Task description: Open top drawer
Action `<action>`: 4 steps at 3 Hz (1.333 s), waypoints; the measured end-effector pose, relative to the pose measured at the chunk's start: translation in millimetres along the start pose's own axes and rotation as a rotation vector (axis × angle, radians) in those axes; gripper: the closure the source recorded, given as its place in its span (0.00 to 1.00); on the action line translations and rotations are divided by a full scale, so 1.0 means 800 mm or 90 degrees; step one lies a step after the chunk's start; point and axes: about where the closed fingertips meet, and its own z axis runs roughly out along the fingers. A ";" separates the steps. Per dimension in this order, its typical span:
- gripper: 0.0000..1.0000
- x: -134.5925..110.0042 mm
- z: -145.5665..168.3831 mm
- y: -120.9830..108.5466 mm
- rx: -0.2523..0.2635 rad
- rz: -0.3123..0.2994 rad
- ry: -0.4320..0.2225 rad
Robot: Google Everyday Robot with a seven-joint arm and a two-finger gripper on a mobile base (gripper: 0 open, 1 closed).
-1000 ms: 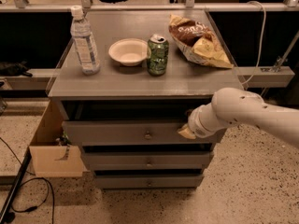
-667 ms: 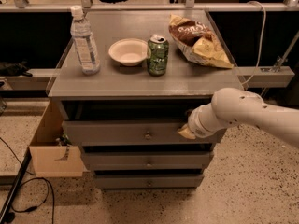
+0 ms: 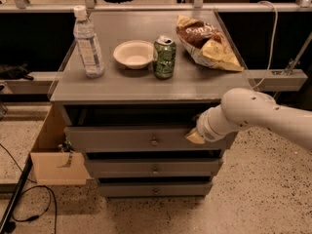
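The top drawer (image 3: 117,139) is a wide grey front with a small round metal knob (image 3: 154,142) at its centre. It sits a little forward of the cabinet, with a dark gap above it under the cabinet top. My gripper (image 3: 196,134) is at the end of the white arm (image 3: 253,113), which comes in from the right. It is at the right part of the drawer front, near its upper edge and to the right of the knob. Its tip is in plain view past the wrist.
Two slimmer grey drawers (image 3: 155,168) lie below. On the cabinet top (image 3: 122,84) stand a water bottle (image 3: 87,43), a white bowl (image 3: 133,53), a green can (image 3: 164,57) and a chip bag (image 3: 207,43). A cardboard box (image 3: 56,155) and a floor cable (image 3: 34,213) lie at the left.
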 end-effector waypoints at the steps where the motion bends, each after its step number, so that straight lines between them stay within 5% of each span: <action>1: 1.00 0.002 -0.004 0.000 -0.003 0.000 0.000; 3: 1.00 0.013 -0.024 0.003 -0.014 0.000 -0.002; 4: 0.81 0.013 -0.024 0.003 -0.014 0.000 -0.002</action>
